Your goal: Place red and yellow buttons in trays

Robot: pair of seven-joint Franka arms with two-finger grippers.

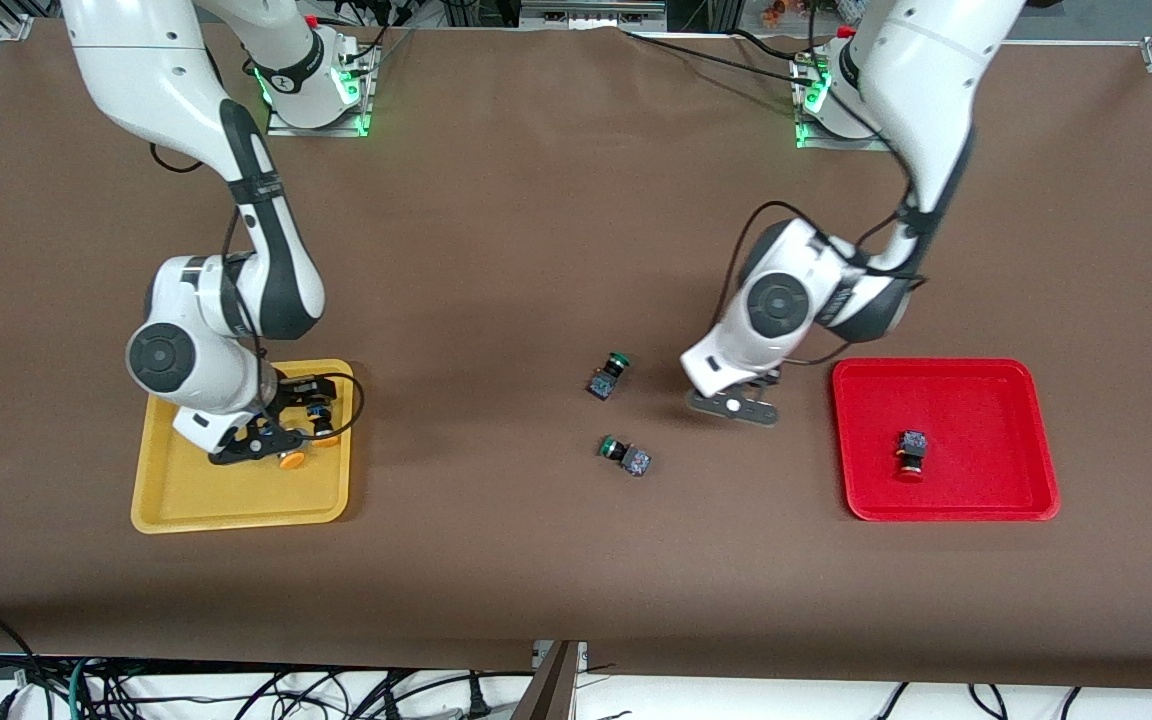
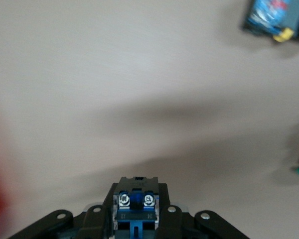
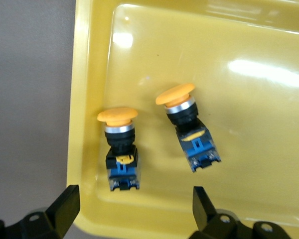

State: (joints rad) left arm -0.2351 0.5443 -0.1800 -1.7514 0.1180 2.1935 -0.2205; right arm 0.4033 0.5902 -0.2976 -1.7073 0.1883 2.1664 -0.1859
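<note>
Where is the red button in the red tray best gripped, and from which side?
Grip the blocky body of the red button from above, fingers across its flat sides: it lies on its side in the red tray, round cap toward the front camera. The left gripper, over the table beside that tray, holds another switch; the right gripper hangs open over the yellow tray.

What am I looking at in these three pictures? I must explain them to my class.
Two robot arms work at a table. The wide picture looks down from high up; the other two come from cameras on each wrist. The right gripper hangs open over the yellow tray, where two yellow buttons lie. The left gripper, over the table beside the red tray, grips a black-and-blue button, cap hidden. One red button lies in the red tray; two green buttons lie on the table.
</note>
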